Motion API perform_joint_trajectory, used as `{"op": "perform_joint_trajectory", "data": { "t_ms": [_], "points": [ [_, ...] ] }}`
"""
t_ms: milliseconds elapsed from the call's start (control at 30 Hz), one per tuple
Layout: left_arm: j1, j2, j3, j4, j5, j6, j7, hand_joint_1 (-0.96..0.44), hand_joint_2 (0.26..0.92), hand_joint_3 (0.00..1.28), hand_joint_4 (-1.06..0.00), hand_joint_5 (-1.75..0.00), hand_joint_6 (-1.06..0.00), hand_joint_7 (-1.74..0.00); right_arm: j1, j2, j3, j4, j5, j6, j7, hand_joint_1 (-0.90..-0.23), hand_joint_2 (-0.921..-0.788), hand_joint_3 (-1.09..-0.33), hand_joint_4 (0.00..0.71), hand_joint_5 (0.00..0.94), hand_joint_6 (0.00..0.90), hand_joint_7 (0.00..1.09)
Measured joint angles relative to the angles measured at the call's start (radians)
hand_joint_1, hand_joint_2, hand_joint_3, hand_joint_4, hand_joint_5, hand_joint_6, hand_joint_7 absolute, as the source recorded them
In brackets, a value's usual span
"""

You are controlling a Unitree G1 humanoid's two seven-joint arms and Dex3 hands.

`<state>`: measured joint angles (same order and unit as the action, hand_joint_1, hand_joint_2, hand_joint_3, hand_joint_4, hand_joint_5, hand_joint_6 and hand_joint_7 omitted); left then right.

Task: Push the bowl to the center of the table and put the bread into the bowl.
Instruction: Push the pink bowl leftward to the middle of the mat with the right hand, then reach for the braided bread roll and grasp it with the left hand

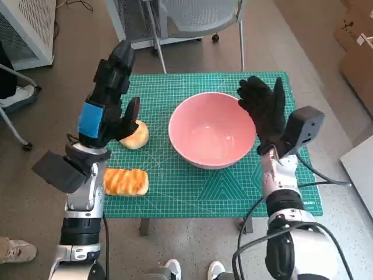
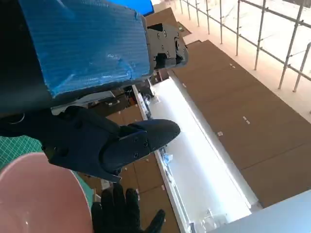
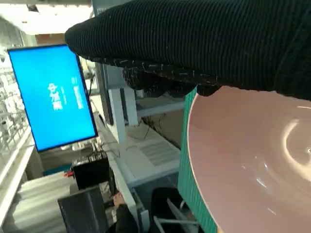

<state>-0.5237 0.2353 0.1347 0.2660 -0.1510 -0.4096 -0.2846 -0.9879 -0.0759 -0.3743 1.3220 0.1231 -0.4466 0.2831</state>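
1. Task progress, judged: wide pink glossy bowl (image 1: 213, 129) near middle of green gridded cutting mat (image 1: 175, 192) on small bench; push step looks mostly done or close to done.
2. Bowl empty inside; bread step not yet done.
3. Two breads left of bowl: round pale-golden bun (image 1: 136, 135) well below left robot hand, and flat orange-brown ridged bread loaf (image 1: 125, 181) nearer the front bench edge, well apart from bowl.
4. Unclear which bread meant; neither in bowl.
5. Left robot hand (image 1: 109, 102) (black, blue tape on back): raised above mat left of bowl, fingers apart, nothing held. Thumb side well above round bun; no contact.
6. Left wrist view: black fingers (image 2: 121, 141) extended, nothing between them, pink bowl rim at corner, gloved hand beyond.
7. Right robot hand (image 1: 263, 108) (black knitted glove): fingers spread and upright, raised above bowl's right rim, not touching it; not wrapped around anything.
8. Right wrist view: glove (image 3: 204, 43) right over bowl rim (image 3: 194, 145), no grasp visible.
9. Left to do, judged: small centring nudge if needed, then pick bread with left robot hand and drop into bowl.
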Motion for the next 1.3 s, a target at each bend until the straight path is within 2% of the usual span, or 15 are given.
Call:
{"op": "perform_joint_trajectory", "data": {
  "t_ms": [367, 500, 633, 867, 1000, 1067, 1133, 1167, 1200, 1300],
  "points": [
    [0.008, 0.000, 0.001, -0.007, 0.000, 0.000, 0.006, -0.58, 0.921, 0.64, 0.00, -0.11, 0.00, -0.32, -0.009, -0.001, 0.004, -0.004, 0.000, -0.001, 0.024, -0.589, -0.921, -0.722, 0.236, 0.002, 0.369, 0.00],
    [0.015, -0.001, -0.001, -0.012, 0.001, 0.000, 0.010, -0.58, 0.921, 0.64, 0.00, -0.11, 0.00, -0.32, -0.009, -0.012, 0.006, -0.014, 0.000, -0.026, 0.046, -0.601, -0.921, -0.692, 0.258, 0.012, 0.376, 0.01],
    [0.016, -0.003, -0.002, -0.012, 0.001, 0.000, 0.012, -0.58, 0.921, 0.64, 0.00, -0.11, 0.00, -0.31, -0.009, -0.045, 0.011, -0.039, 0.000, -0.090, 0.081, -0.611, -0.921, -0.673, 0.269, 0.015, 0.372, 0.00],
    [0.017, -0.008, -0.004, -0.012, 0.000, 0.003, 0.014, -0.59, 0.921, 0.64, 0.00, -0.09, 0.00, -0.31, -0.009, -0.106, 0.025, -0.092, 0.005, -0.261, 0.167, -0.623, -0.921, -0.655, 0.272, 0.012, 0.360, 0.00],
    [0.017, -0.015, -0.009, -0.012, -0.002, 0.012, 0.014, -0.59, 0.921, 0.64, 0.00, -0.09, 0.00, -0.30, -0.007, -0.125, 0.024, -0.127, 0.035, -0.341, 0.223, -0.625, -0.921, -0.649, 0.274, 0.011, 0.367, 0.00],
    [0.017, -0.019, -0.011, -0.012, -0.003, 0.016, 0.014, -0.59, 0.921, 0.63, 0.00, -0.09, 0.00, -0.30, -0.003, -0.126, 0.020, -0.150, 0.062, -0.375, 0.264, -0.629, -0.921, -0.646, 0.275, 0.011, 0.368, 0.01],
    [0.017, -0.023, -0.014, -0.012, -0.003, 0.020, 0.014, -0.59, 0.921, 0.63, 0.00, -0.09, 0.00, -0.30, 0.004, -0.126, 0.018, -0.172, 0.089, -0.399, 0.303, -0.623, -0.921, -0.645, 0.276, 0.010, 0.369, 0.01],
    [0.017, -0.023, -0.014, -0.012, -0.003, 0.020, 0.014, -0.59, 0.921, 0.63, 0.00, -0.09, 0.00, -0.30, 0.004, -0.126, 0.018, -0.174, 0.091, -0.400, 0.306, -0.621, -0.921, -0.645, 0.276, 0.010, 0.369, 0.01],
    [0.017, -0.028, -0.019, -0.012, -0.002, 0.024, 0.014, -0.59, 0.921, 0.63, 0.00, -0.09, 0.00, -0.31, 0.016, -0.126, 0.017, -0.200, 0.120, -0.420, 0.342, -0.619, -0.921, -0.645, 0.276, 0.010, 0.370, 0.01],
    [0.016, -0.033, -0.024, -0.012, -0.001, 0.027, 0.014, -0.58, 0.921, 0.63, 0.00, -0.09, 0.00, -0.31, 0.038, -0.126, 0.018, -0.240, 0.154, -0.444, 0.382, -0.615, -0.921, -0.646, 0.277, 0.009, 0.372, 0.01]
  ]
}}
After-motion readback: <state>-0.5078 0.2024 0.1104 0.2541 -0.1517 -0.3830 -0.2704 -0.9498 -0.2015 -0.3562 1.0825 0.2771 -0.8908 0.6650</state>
